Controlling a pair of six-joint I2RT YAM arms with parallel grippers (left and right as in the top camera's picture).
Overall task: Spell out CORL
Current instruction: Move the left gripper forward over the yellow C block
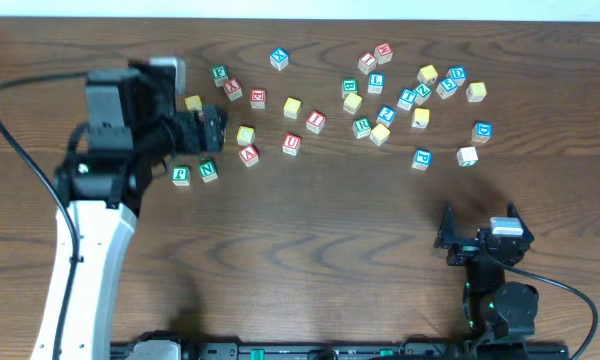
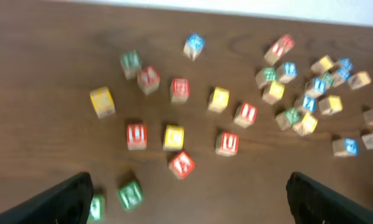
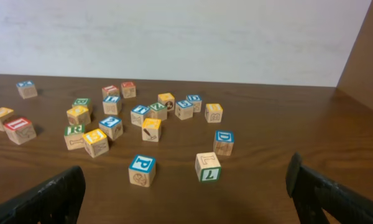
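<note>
Small wooden alphabet cubes lie scattered across the far half of the table. The green R cube (image 1: 361,127) shows in the right wrist view (image 3: 74,134). The blue L cube (image 1: 376,83) sits behind it (image 3: 111,103). Several yellow-faced cubes lie around, such as one (image 1: 245,134) near my left gripper (image 2: 173,137) and another (image 1: 292,107); their letters are unreadable. My left gripper (image 1: 212,127) is open and empty above the left cluster (image 2: 186,211). My right gripper (image 1: 477,222) is open and empty near the front right (image 3: 186,205).
Red-lettered cubes (image 1: 292,143) and green cubes (image 1: 208,170) lie by the left gripper. A blue P cube (image 3: 142,170) and a white cube (image 3: 207,165) sit closest to the right gripper. A bare strip of table (image 1: 320,230) runs along the front.
</note>
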